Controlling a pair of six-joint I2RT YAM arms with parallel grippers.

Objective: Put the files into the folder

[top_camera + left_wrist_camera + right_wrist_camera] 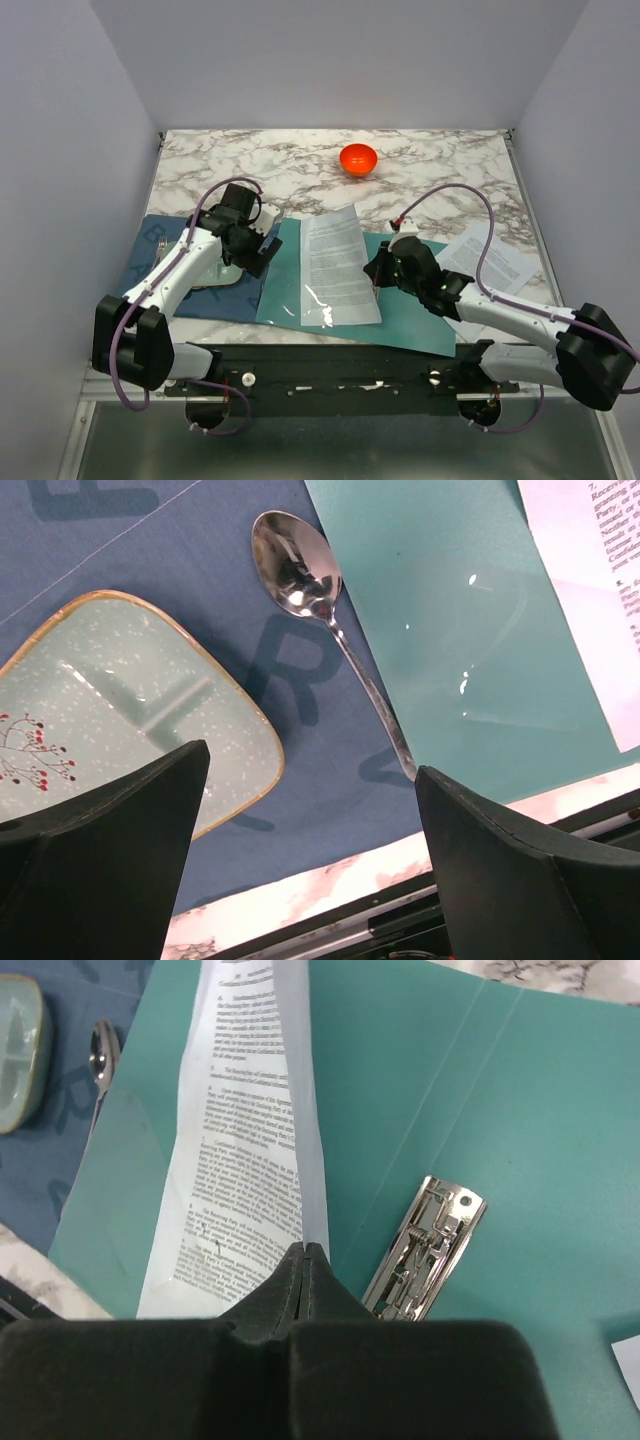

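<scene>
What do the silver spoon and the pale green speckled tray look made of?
Silver spoon: polished metal, likely steel; its bowl mirrors the surroundings. Pale green speckled tray: glazed ceramic or perhaps melamine; smooth sheen, tan rim, painted berry sprig.

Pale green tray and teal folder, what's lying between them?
A metal spoon on the blue mat, seen clearly in the left wrist view.
</scene>
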